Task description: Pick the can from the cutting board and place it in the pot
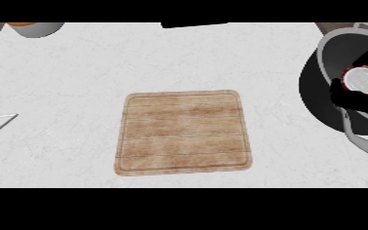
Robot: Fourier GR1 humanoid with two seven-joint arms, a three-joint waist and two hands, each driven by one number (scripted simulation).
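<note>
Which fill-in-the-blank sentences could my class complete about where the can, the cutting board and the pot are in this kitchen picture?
1. The wooden cutting board has ____ lying on it.
2. The can is held over the ____, at the right edge of the view.
3. The right hand is curled round the ____.
4. The pot lies to the ____ of the cutting board.

Missing words: nothing; pot; can; right
</note>
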